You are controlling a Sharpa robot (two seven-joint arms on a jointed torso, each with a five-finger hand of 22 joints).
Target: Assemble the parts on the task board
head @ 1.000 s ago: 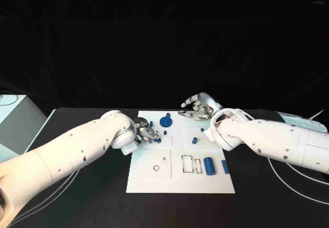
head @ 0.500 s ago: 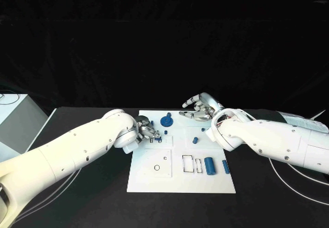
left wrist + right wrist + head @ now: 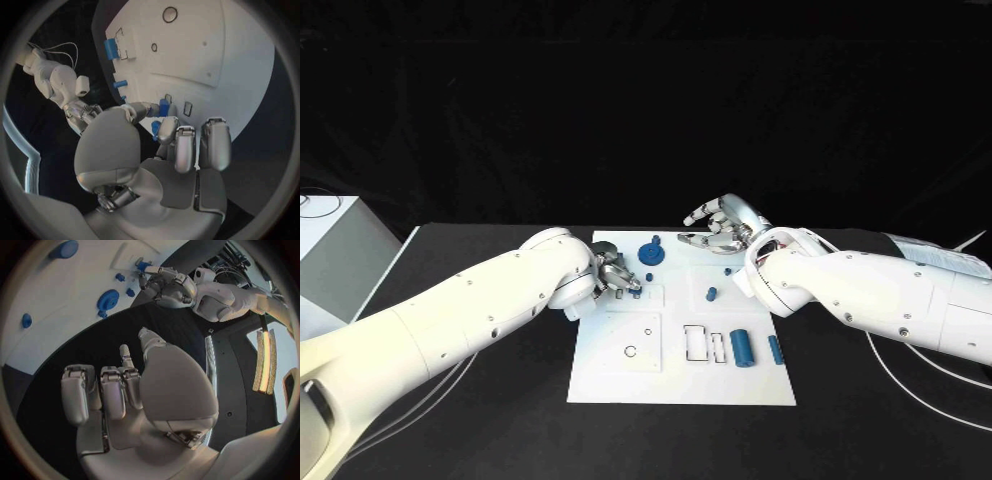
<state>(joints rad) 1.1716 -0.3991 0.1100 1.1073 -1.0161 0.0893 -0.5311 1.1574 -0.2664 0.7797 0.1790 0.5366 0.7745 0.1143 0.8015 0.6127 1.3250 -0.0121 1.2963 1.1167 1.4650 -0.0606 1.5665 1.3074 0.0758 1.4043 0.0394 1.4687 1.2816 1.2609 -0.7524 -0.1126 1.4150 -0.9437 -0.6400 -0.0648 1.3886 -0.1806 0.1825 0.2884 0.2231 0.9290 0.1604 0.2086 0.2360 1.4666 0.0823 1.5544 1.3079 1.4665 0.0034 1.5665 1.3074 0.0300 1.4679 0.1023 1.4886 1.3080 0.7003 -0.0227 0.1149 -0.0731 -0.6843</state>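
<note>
The white task board [image 3: 681, 380] lies flat in the middle of the black table [image 3: 473, 420], and no brand, label or readable writing shows on it, only thin black outlines of rectangles and a small ring. At its left edge, in the far half, the left hand [image 3: 613, 278] pinches a small blue part [image 3: 164, 107] between thumb and fingers, right at the board's surface beside a pair of small rectangular slots; the left wrist view shows the blue piece caught at the fingertips [image 3: 167, 131]. Just beyond that hand a round blue gear-like part [image 3: 651, 256] stands on the board near its far edge. A small blue peg [image 3: 710, 295] stands near the board's middle, and another tiny blue piece [image 3: 727, 272] sits beyond it, close to the right arm. In the near right area a thick blue cylinder [image 3: 740, 349] lies beside a slimmer blue bar [image 3: 773, 350], both next to outlined rectangular recesses. The right hand [image 3: 717, 227] hovers above the board's far right corner, fingers loosely curled and apart, grasping nothing.
</note>
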